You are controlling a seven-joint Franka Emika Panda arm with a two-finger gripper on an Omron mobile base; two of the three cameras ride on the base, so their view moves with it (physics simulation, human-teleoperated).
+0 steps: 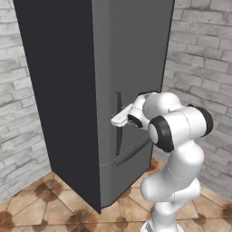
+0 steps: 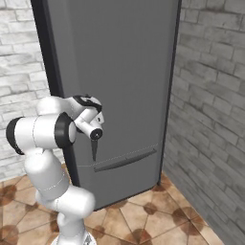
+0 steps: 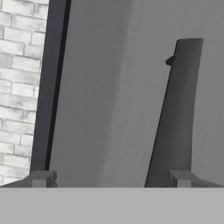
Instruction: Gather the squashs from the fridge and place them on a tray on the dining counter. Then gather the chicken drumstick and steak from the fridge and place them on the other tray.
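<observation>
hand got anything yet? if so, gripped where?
Nothing held. The hand is open, fingers spread in front of the closed fridge door, with the vertical door handle just ahead of one finger, not yet between them.

Fridge point(image 1: 127, 59): smooth, matt dark grey panels with a darker matt door handle point(image 3: 175, 118). Walls point(image 2: 210, 95): rough grey-white brick. Floor point(image 1: 41, 204): glossy mottled brown tile.

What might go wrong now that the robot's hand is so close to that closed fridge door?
The open gripper is near the fridge, whose door is shut. In the hand view the vertical handle sits off to one side, over one fingertip, so closing may miss it or catch only its edge. The brick wall stands close beside the fridge and might limit how far the door or arm can swing.
</observation>
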